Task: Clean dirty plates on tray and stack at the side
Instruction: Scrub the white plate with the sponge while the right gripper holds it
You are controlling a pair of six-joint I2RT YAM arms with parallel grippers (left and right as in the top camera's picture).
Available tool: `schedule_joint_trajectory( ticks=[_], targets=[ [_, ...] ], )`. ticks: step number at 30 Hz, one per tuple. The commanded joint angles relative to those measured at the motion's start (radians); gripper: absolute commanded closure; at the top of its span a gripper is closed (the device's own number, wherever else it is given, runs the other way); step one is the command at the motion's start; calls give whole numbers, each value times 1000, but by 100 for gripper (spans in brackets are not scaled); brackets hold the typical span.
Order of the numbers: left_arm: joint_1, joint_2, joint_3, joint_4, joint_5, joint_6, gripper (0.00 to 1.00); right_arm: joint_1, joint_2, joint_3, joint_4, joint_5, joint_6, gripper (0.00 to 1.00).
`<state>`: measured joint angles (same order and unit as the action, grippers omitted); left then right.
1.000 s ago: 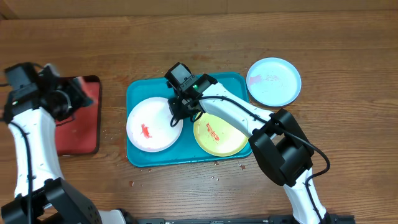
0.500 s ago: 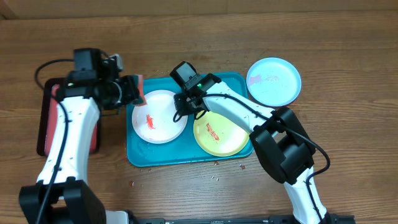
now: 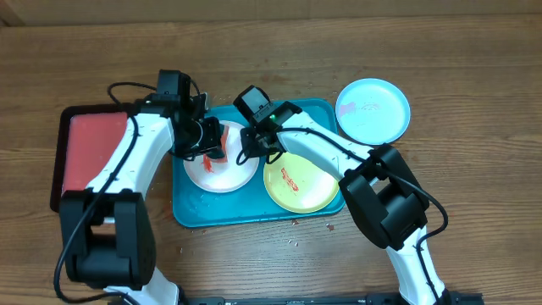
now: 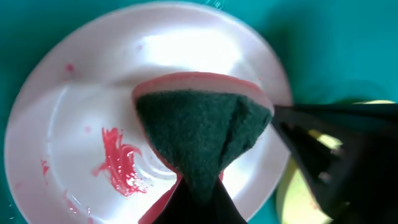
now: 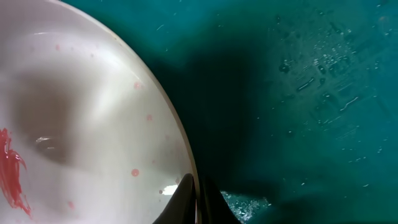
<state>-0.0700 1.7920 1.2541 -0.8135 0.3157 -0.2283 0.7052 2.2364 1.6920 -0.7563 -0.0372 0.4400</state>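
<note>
Left gripper point(image 3: 209, 141), clamped on sponge point(image 4: 202, 134), has swung over white plate point(image 3: 222, 174) at left end of tray point(image 3: 190, 212); right gripper point(image 3: 254, 148) pinches plate rim. Smear point(image 4: 118, 163) unwiped; scrubbing next.

Both arms look alike. The left arm point(image 3: 127, 161) and the right arm point(image 3: 315, 152) are made of long, smooth white tubes with round ends. Big black blocks point(image 3: 385, 207) sit at the bends, like chunky elbows. Thin black cables point(image 3: 127, 84) run along the white parts and loop out in curves. A small black box point(image 3: 173, 84) sits near each wrist. A tiny green light point(image 3: 273, 109) glows on the right arm. The jaws are thin, dark and pointed.
</note>
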Motion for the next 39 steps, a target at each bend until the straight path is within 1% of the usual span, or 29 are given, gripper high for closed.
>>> schedule_joint_trajectory(
  ticks=[1, 5, 13, 14, 16, 20, 22, 24, 30, 31, 35, 39],
  targets=[
    [-3, 66, 24, -18, -11, 4, 96, -24, 19, -18, -2, 36, 6, 96],
    [-3, 121, 24, -31, -11, 3, 96, -28, 19, -18, -1, 36, 7, 96],
    [-3, 206, 24, 9, -13, 6, 96, -28, 19, -18, 0, 36, 6, 96],
    [-3, 217, 24, 11, -30, 12, 96, -28, 19, -18, -1, 36, 6, 96],
    [-3, 229, 24, 5, -128, 8, 96, -28, 19, -18, -1, 36, 6, 96],
    [-2, 217, 26, -21, -399, -77, 96, -28, 19, -18, -2, 36, 6, 96],
    [-2, 201, 31, -29, -467, -90, 96, -28, 19, -18, -2, 36, 6, 96],
    [-2, 179, 40, -31, -489, -90, 96, -28, 19, -18, -2, 36, 6, 96],
    [-2, 115, 69, -9, -465, -90, 96, -28, 19, -18, -5, 36, 6, 96],
    [-2, 110, 69, 6, -429, -89, 96, -28, 19, -18, -6, 36, 6, 96],
    [-14, 122, 62, 57, -190, -89, 96, -27, 19, -18, -5, 36, 6, 96],
    [-47, 152, 44, 103, -89, -97, 96, -27, 19, -18, -5, 36, 6, 96]
  ],
)
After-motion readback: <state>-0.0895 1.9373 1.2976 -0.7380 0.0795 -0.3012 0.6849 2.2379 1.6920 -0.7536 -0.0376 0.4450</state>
